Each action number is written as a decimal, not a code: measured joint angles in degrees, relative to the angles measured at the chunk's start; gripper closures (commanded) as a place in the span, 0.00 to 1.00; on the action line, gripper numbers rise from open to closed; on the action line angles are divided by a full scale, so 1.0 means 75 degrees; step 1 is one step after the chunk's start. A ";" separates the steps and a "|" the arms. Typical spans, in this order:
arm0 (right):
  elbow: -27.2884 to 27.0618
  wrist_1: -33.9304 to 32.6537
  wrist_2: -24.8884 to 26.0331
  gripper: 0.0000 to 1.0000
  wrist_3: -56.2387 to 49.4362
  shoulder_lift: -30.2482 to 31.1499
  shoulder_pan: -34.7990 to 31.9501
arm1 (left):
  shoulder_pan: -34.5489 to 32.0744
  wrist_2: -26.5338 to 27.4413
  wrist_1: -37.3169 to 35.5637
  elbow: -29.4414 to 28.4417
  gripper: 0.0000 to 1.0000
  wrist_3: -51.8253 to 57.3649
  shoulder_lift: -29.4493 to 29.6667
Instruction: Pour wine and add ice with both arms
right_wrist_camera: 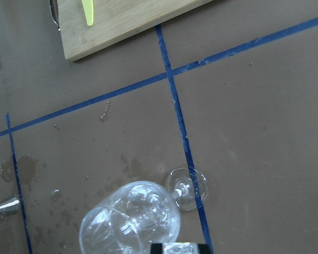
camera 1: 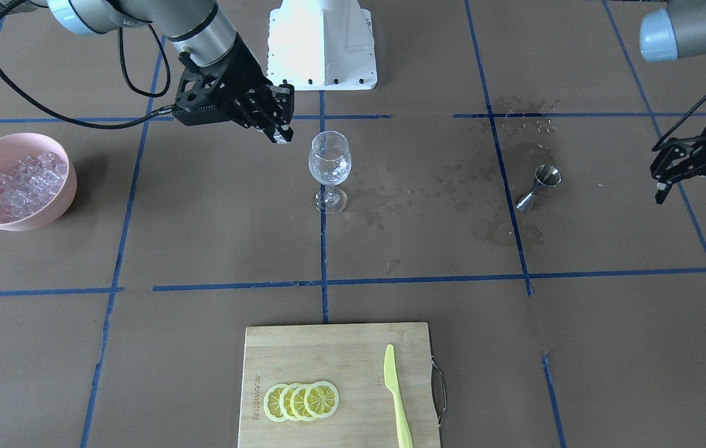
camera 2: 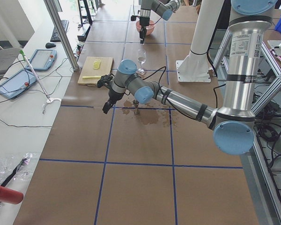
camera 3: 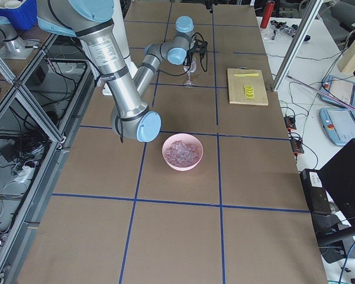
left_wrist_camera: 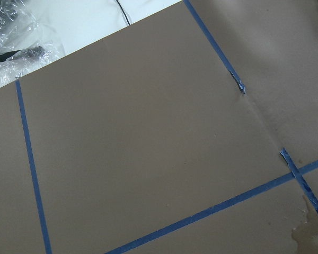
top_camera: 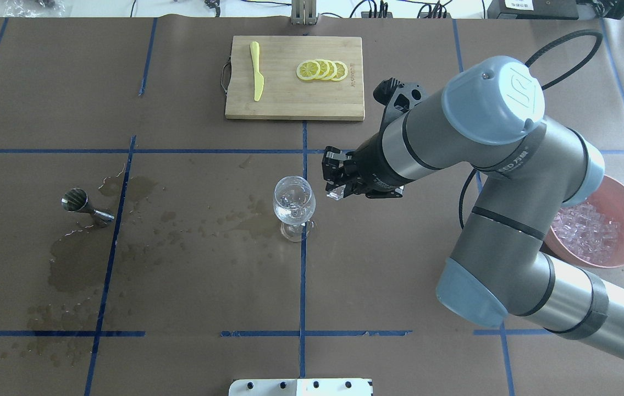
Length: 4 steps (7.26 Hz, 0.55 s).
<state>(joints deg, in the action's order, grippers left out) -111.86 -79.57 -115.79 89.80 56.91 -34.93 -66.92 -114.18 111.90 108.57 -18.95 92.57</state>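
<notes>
Nearest the camera, lemon slices (camera 1: 303, 401) and a yellow knife (camera 1: 397, 398) lie on the cutting board (camera 1: 334, 348). Beyond, ice (camera 1: 23, 183) heaps in a pink bowl (camera 1: 48, 218), and a steel jigger (camera 1: 538, 186) stands among wet stains (camera 1: 514, 124). The left gripper (camera 1: 695, 202) hangs with fingers spread wide. The right gripper (camera 1: 278, 130) pinches one ice cube (top_camera: 336, 193) just beside the wine glass (camera 1: 329, 163) rim.

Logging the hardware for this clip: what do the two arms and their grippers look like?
Both arms, right arm and left arm, are grey tubes with light-blue joint caps; one right-arm cap bears an embossed logo. The right gripper and left gripper are black two-finger claws, each trailed by a black cable.
</notes>
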 measured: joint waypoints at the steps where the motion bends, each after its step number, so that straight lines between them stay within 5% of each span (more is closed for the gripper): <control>1: 0.0139 0.0002 0.0003 1.00 0.0165 -0.0248 0.0048 | -0.0004 0.0000 0.0006 -0.0010 0.00 -0.0002 -0.0001; 4: 0.0661 0.0025 0.0004 1.00 0.0269 -0.0819 0.0091 | -0.0007 -0.0034 0.0010 0.0004 0.00 0.0000 -0.0015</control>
<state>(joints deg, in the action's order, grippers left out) -106.90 -79.38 -115.75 91.82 50.77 -34.25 -66.97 -114.43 111.97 108.61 -18.94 92.46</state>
